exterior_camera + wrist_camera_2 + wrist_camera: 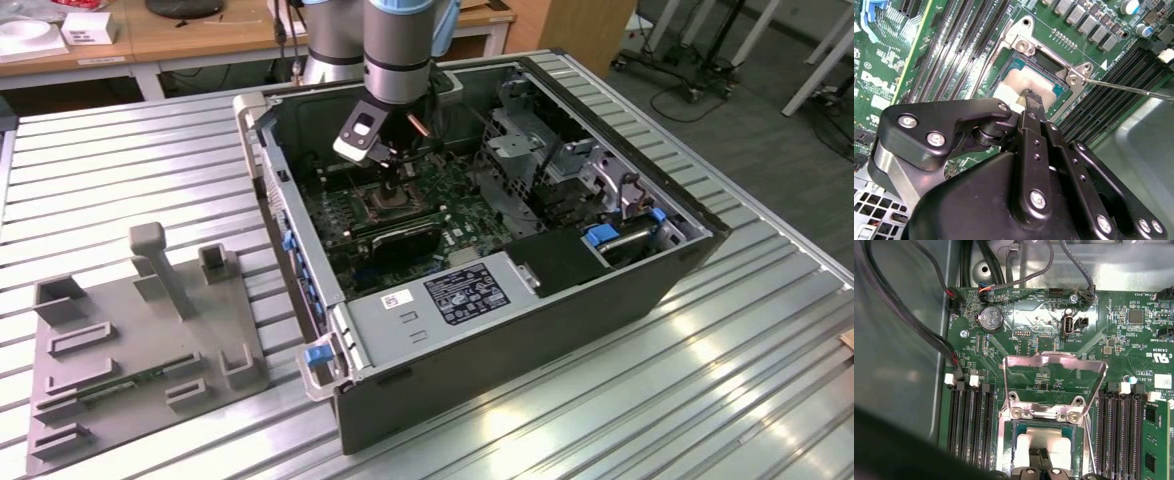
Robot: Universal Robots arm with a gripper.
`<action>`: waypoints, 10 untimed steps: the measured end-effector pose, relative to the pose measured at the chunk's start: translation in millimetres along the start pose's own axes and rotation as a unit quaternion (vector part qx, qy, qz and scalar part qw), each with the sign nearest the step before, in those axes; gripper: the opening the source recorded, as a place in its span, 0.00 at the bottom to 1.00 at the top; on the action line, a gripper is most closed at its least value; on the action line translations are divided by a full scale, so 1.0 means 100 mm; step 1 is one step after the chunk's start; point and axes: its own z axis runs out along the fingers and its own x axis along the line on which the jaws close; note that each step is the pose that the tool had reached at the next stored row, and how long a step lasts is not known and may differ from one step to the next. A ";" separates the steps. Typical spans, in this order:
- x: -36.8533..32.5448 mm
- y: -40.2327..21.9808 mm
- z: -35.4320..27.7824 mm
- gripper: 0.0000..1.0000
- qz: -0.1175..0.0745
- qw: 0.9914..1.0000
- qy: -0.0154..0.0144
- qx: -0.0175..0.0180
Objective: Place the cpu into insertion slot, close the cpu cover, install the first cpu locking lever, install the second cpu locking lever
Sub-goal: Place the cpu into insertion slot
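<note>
- Claw (1040, 454): fingers drawn narrow, tips on or just over the cpu (1026, 442); contact could not be told.
- Beneath it, the cpu lay in the insertion slot (1013, 37); placing judged nearly done, and the next move would call for a straight, gentle lift.
- Beyond, the cpu cover (1054, 359) stood open.
- Farthest: computer case (601, 300) on slatted metal table (747, 400), desks (200, 40) behind.

Gripper (1033, 99) covering the slot (1046, 59)

In the second wrist view, the gripper's black body is hiding most of the cpu (1013, 82) and the slot's near side. In the first wrist view, the picture's edge is cutting both off. In the exterior view, the fingertips are blocking only part of them.
</note>
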 end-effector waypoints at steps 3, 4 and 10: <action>0.000 0.000 0.000 0.11 0.000 1.000 0.000 0.000; 0.000 0.000 0.001 0.11 0.000 1.000 0.000 0.000; -0.001 -0.001 0.009 0.11 0.000 1.000 0.000 0.000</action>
